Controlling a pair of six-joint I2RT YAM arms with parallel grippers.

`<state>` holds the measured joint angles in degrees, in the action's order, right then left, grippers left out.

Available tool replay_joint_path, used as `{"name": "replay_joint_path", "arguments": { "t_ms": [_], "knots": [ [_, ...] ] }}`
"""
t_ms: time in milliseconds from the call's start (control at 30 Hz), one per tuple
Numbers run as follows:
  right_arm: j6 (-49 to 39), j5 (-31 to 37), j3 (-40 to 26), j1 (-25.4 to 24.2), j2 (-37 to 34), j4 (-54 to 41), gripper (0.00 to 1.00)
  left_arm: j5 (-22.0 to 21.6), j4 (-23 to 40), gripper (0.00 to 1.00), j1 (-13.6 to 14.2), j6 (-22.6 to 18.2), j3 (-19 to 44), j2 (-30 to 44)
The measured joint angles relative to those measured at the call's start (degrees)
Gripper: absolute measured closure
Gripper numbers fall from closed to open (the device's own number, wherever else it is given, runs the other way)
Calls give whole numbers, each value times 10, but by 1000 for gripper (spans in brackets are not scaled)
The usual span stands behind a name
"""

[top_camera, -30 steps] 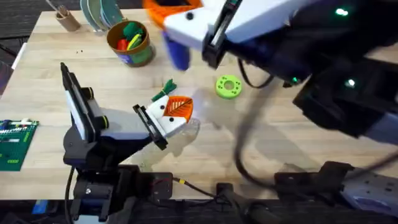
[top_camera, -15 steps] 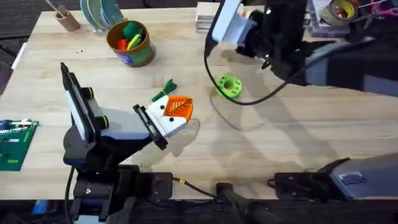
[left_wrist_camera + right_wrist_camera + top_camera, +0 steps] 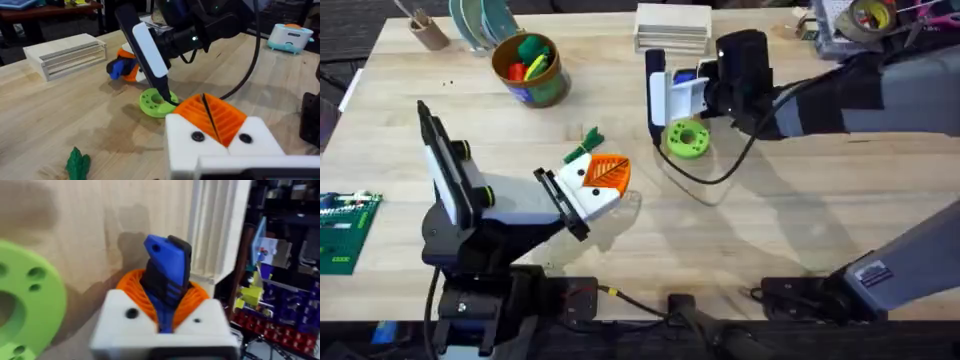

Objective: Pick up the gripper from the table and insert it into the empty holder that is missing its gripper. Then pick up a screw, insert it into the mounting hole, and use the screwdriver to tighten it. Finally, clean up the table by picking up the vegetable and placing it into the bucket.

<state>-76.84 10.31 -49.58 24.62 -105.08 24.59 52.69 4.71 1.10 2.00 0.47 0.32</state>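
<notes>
**Right gripper holds the blue screwdriver by the green ring**

Look at your right gripper (image 3: 167, 317) first. Its two orange ribbed pads (image 3: 132, 287) are squeezed tight on the blue screwdriver (image 3: 167, 275), which pokes up between them. From above, your right gripper (image 3: 665, 92) hangs low over the far middle of the table (image 3: 800, 210), and a bit of the blue screwdriver (image 3: 684, 75) peeks out beside its white body. The bright green ring disc (image 3: 686, 139) lies on the wood just beside it. The stack of pale wood slats (image 3: 672, 27) sits behind it at the far edge.

Now look at your left gripper (image 3: 605, 178). It rests near the middle of the table, closer to you. In the left wrist view, your left gripper (image 3: 215, 120) has its two orange pads pressed together, with nothing between them. Both pads sit in their white holders (image 3: 250, 140).

The little dark green vegetable (image 3: 590, 140) lies on the table just beyond your left gripper, and you can see it up close in the left wrist view (image 3: 77, 162).

The bucket (image 3: 530, 68) stands at the far left, with bright toys inside. A small brown cup (image 3: 428, 32) with sticks stands at the far left corner. A green circuit board (image 3: 345, 230) lies at the left edge.
</notes>
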Motion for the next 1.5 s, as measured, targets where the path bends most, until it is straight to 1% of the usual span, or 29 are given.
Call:
{"name": "replay_joint_path", "arguments": {
  "t_ms": [33, 167, 200, 233, 333, 400, 633, 700, 900, 933, 1000, 1067, 1133, 1200, 1233, 1267, 1300, 1333, 1433, 1467, 1500],
  "knots": [
    [0, 0, 0, 0, 0, -6, 768, 0, 0, 992, 0, 0, 0, 0],
    [-4, 2, -2, 1, 1, 3, 175, 0, 0, 992, 0, 0, 0, 0],
    [-6, 3, -5, 1, 4, 6, 56, 0, 0, 992, 0, 0, 0, 0],
    [-6, 4, -8, 0, 6, 4, 20, 0, 0, 992, 0, 0, 0, 0],
    [8, 4, -8, 0, 6, 3, 11, 0, 0, 992, 0, 0, 0, 0],
    [35, 7, -8, 0, 6, 3, 8, 0, 0, 992, 0, 0, 0, 0],
    [190, 8, -8, -1, 19, -11, 10, 0, 0, 992, 0, 0, 0, 0],
    [236, 8, -8, -1, 35, -12, 10, 0, 0, 992, 0, 0, 0, 0],
    [401, 8, -8, -1, 124, -10, 9, 0, 0, 992, 0, 0, 0, 0],
    [429, 8, -8, -1, 137, -10, 9, 0, 0, 979, 0, -1, 0, 0],
    [492, 8, -8, -1, 166, -14, 8, 0, 0, 723, 0, 0, 0, 0],
    [545, 8, -8, -1, 192, -21, 8, 0, 0, 493, 0, -1, 0, 0],
    [589, 8, -8, -1, 216, -32, 9, 0, 0, 339, 0, -1, 0, 0],
    [622, 8, -8, -1, 236, -45, 9, 0, -1, 240, 0, 0, 0, 0],
    [635, 8, -8, -1, 244, -52, 9, 0, 0, 217, 0, 0, 0, 0],
    [649, 7, -8, -1, 253, -61, 9, 0, 0, 239, 0, 1, 0, 0],
    [659, 7, -8, -1, 260, -70, 8, 0, 0, 363, 0, 1, 0, 0],
    [669, 7, -8, -1, 268, -82, 7, 0, 0, 542, 0, 1, 0, 0],
    [686, 6, -8, -1, 281, -112, 9, 0, -1, 955, 0, -2, 0, 0],
    [692, 6, -8, -1, 283, -124, 9, 0, 0, 986, 0, -2, 0, 0],
    [698, 6, -8, 0, 284, -136, 9, 0, 0, 990, 0, -2, 0, 0]
  ]
}}
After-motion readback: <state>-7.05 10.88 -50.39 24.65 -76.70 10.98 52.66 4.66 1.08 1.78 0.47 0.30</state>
